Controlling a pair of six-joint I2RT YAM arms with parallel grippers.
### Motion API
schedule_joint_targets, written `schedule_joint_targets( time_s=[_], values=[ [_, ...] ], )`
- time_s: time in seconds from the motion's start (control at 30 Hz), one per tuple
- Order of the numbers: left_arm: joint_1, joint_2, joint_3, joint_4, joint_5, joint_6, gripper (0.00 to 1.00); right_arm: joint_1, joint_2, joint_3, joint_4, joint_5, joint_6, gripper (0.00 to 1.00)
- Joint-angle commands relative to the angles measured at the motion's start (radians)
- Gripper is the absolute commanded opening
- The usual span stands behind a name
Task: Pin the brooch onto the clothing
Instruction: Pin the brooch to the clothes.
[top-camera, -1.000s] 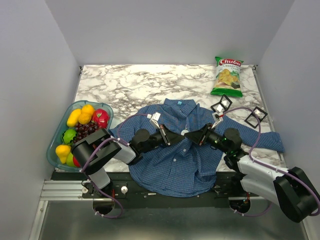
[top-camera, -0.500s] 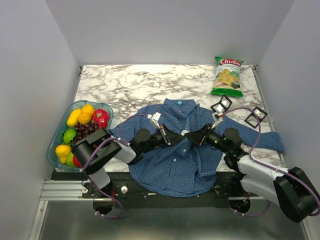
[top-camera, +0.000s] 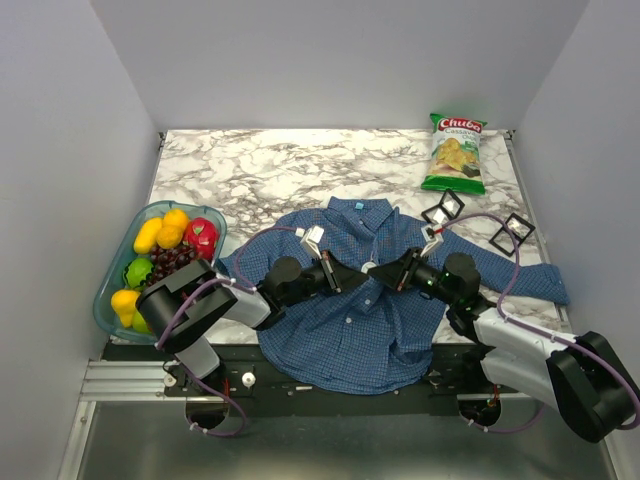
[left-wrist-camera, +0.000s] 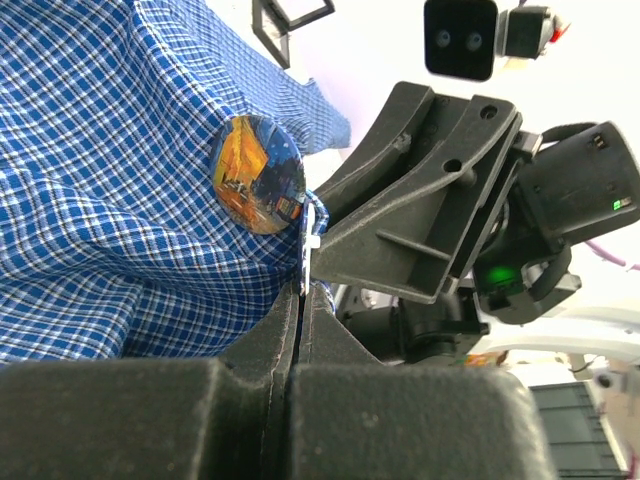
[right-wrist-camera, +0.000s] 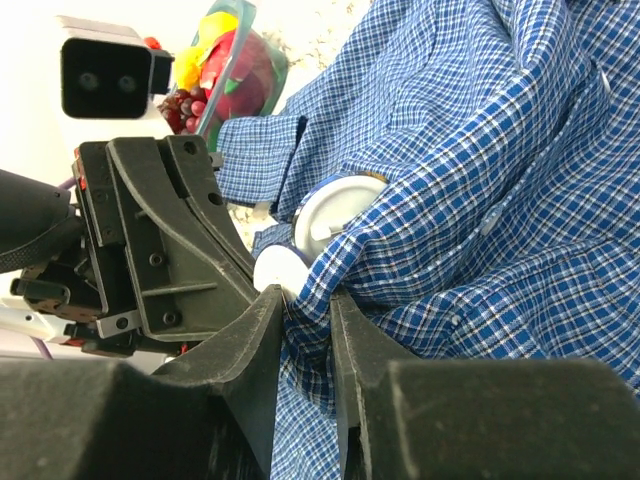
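A blue finely checked long-sleeved shirt (top-camera: 350, 330) with white buttons lies spread on the near middle of the white and grey marbled table (top-camera: 280, 170), collar toward the far side and one sleeve stretched out to the right. Both arms reach in over its chest and meet there tip to tip.

The left gripper (top-camera: 357, 273) comes in from the left with its jaws pressed fully together. In the left wrist view a thin metal pin runs from between the fingertips (left-wrist-camera: 285, 320) up to a round brooch (left-wrist-camera: 257, 173) with an orange and blue painted face. The brooch lies against the checked cloth (left-wrist-camera: 100, 150).

The right gripper (top-camera: 383, 272) comes in from the right. Its jaws stand narrow, pinching a raised fold of the shirt (right-wrist-camera: 500, 150) between the fingertips (right-wrist-camera: 262, 320). In the right wrist view the brooch's white back (right-wrist-camera: 335, 215) shows just beyond that fold, partly tucked under the cloth.

At the left edge of the table sits a blue-green plastic tray (top-camera: 105, 285) of toy fruit. A green bag of cassava chips (top-camera: 454, 152) lies at the far right. Two small black square frames (top-camera: 442, 208) (top-camera: 512, 232) lie near the shirt's right shoulder.
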Motion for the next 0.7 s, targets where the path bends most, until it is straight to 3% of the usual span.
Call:
schedule_joint_targets(
  time_s=[0.0, 0.67],
  values=[
    [-0.035, -0.074, 0.043, -0.036, 0.044, 0.098, 0.0, 0.01, 0.005, 0.028, -0.053, 0.038, 0.014, 0.31],
    [-0.037, -0.071, -0.021, 0.016, 0.0, 0.034, 0.0, -0.01, -0.163, -0.005, -0.137, 0.147, 0.006, 0.31]
  ],
)
